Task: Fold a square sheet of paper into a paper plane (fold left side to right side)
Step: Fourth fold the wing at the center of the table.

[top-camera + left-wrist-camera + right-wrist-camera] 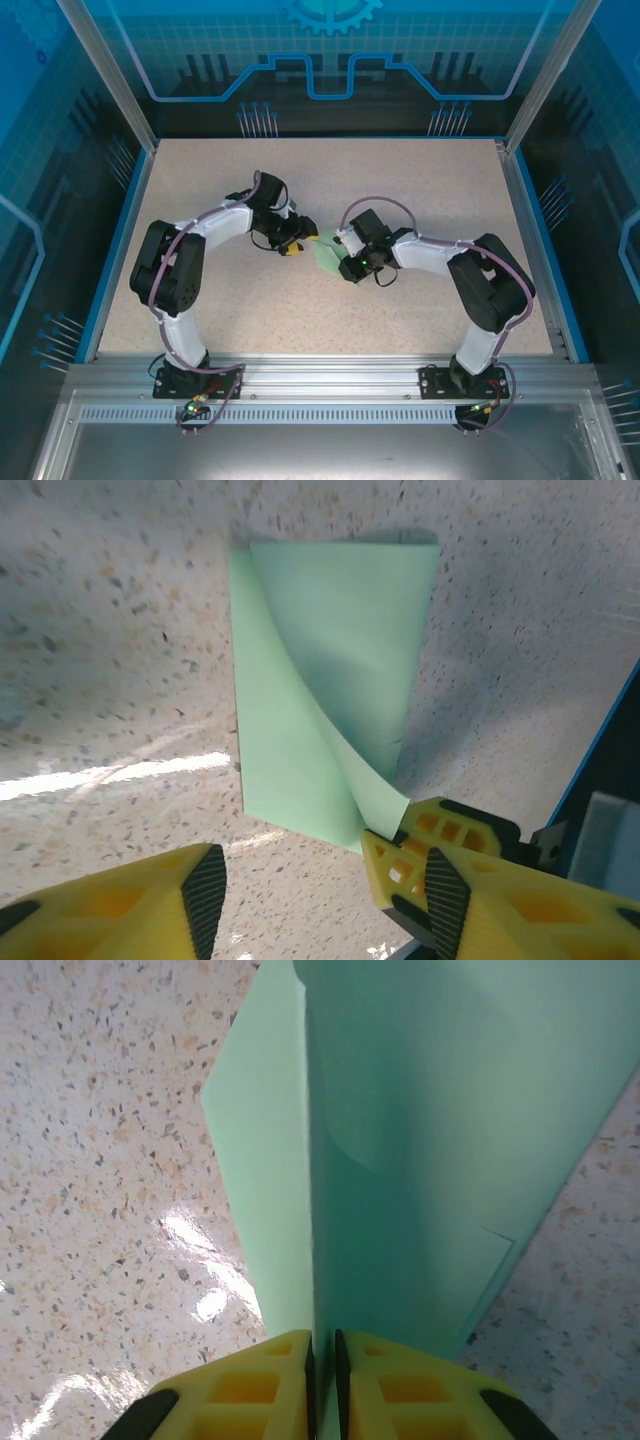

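The square sheet of paper [325, 252] lies mid-table between the two arms, pale mint green and partly folded over. In the left wrist view one half of the paper [300, 750] lies flat, and a flap curls up from it to a lifted near corner. My right gripper [322, 1360] is shut on that raised edge of the paper [420, 1160]. Its yellow fingers [400, 865] pinch the corner. My left gripper [325, 905] is open just short of the sheet's near edge, with bare table between its fingers. From above, the left gripper [297, 245] sits at the paper's left and the right gripper [352, 262] at its right.
The speckled beige tabletop [330, 180] is framed by a blue rim [115, 240], and dark, blue-patterned enclosure walls stand beyond it. Both arm bases are bolted to the aluminium rail [320, 375] at the near edge. The blue rim [600, 750] shows to the right of the left gripper.
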Motion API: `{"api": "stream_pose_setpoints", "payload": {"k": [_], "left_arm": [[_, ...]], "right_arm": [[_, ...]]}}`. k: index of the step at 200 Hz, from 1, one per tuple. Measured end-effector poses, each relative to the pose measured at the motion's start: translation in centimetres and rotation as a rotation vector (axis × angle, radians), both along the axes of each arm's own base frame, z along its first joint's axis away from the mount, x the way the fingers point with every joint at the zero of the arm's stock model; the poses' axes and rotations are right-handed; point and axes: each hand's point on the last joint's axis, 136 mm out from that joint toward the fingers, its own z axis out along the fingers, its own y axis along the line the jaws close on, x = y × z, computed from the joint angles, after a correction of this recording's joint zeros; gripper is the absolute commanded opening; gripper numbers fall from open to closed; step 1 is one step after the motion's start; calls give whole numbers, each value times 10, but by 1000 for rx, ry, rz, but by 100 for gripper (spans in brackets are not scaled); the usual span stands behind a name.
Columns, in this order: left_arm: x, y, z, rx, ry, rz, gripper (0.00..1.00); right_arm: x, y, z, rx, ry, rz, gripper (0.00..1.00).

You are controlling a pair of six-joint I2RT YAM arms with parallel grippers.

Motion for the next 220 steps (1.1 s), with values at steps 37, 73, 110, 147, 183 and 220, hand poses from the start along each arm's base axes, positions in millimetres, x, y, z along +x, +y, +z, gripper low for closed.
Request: {"api": "stream_pose_setpoints", "payload": {"k": [37, 73, 110, 147, 183, 220], "left_arm": [[-8, -24, -13, -15, 21, -48, 39], [-13, -41, -31, -2, 57, -86, 33], [-9, -51, -31, -7, 45, -101, 38], [-4, -55, -31, -12, 37, -100, 40], [-5, -59, -43, -4, 56, -108, 40], [-7, -60, -49, 0, 70, -107, 40]], "right_arm": [[4, -2, 5, 67, 39, -27, 14], [8, -4, 9, 126, 72, -51, 14], [9, -5, 10, 162, 93, -69, 13], [8, -3, 10, 178, 108, -68, 13], [7, -3, 8, 177, 114, -70, 14], [7, -4, 6, 175, 119, -72, 16]]}}
